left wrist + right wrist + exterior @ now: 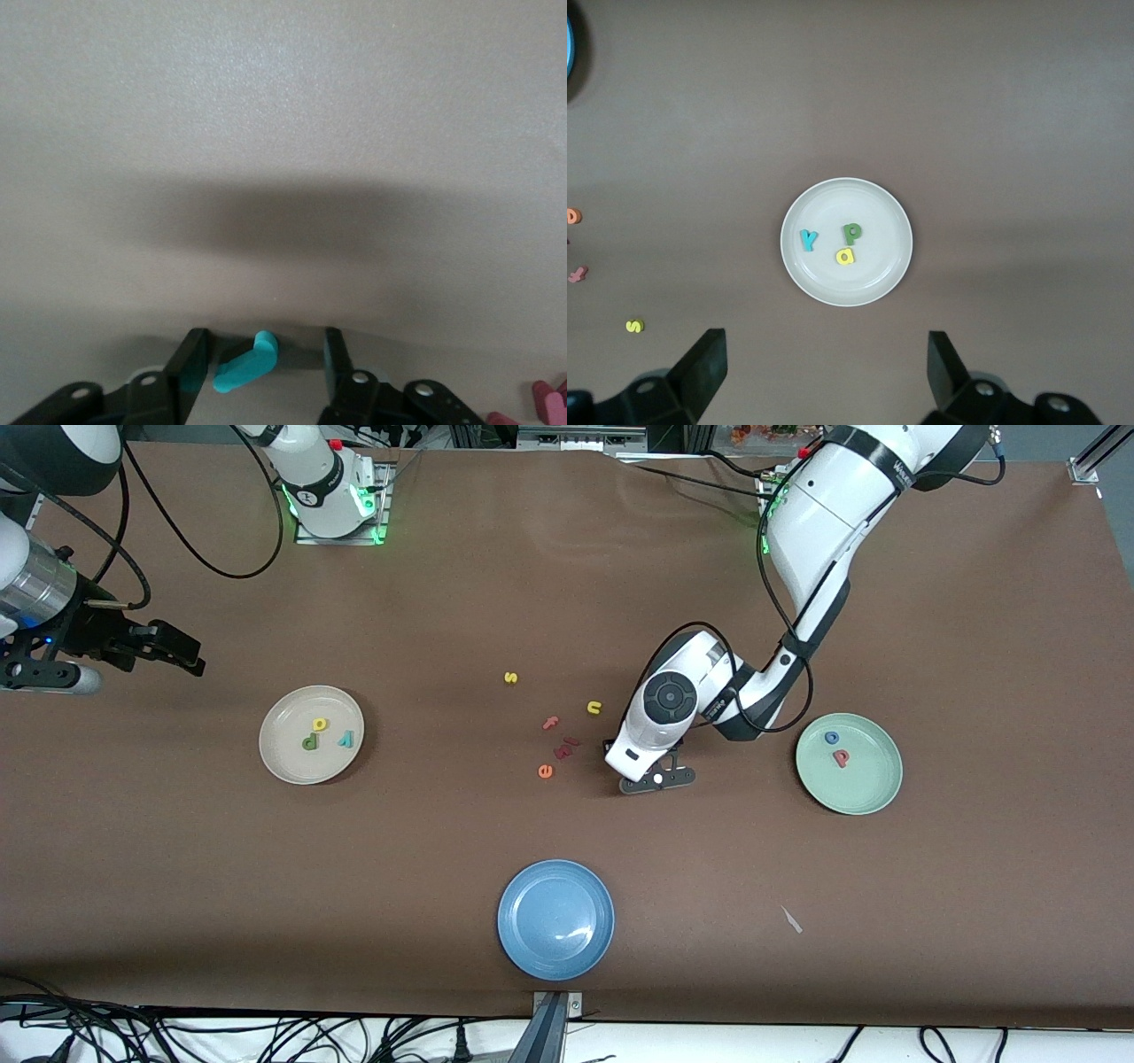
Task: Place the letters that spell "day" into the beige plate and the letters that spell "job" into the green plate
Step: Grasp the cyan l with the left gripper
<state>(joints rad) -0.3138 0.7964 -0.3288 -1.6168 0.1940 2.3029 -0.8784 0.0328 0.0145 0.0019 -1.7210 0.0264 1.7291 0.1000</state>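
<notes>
Last letter of "job" left to plate

Beige plate (275, 757) holds d (309, 741), a (320, 724), y (346, 737); green plate (873, 793) holds o (832, 736), b (841, 757). Left pincer (257, 365) straddles the teal j (246, 365) on the tabletop (567, 584), jaws apart, not yet clamped. Right pincer (827, 365) waits spread above the beige plate

teal j (247, 365) | beige plate (282, 766) | green plate (873, 779) | blue plate (556, 921)

The left gripper (656, 778) is low at the table (974, 646) between the green plate (873, 793) and loose letters (558, 735).
</notes>
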